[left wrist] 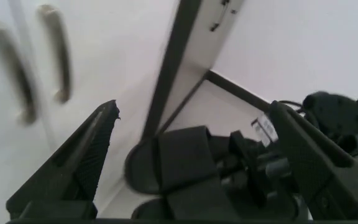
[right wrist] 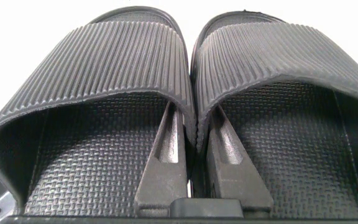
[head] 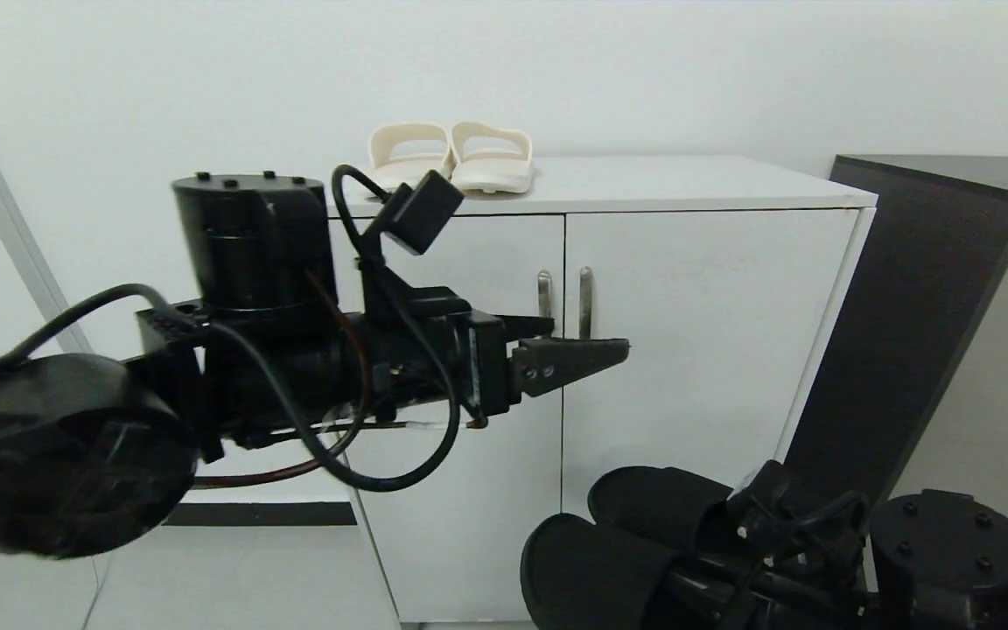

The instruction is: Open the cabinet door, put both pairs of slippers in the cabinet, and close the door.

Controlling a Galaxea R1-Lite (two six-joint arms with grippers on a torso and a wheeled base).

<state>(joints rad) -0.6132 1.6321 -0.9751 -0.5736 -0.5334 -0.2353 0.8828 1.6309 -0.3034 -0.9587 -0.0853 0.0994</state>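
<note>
1. The left hand (head: 590,339) hung with its fingers spread wide and nothing between them. Its tips were just in front of the two upright metal bar handles (head: 585,297) of the white two-door cabinet (head: 696,350), whose doors were shut.
2. The right hand (right wrist: 196,118) was clamped on the pair of black ribbed rubber slippers (right wrist: 129,68), one finger inside each, pinching their adjoining inner walls together.
3. The pair of cream moulded slippers (head: 451,156) sat on the cabinet's top, above and beyond the left hand and well apart from the right hand.
</note>
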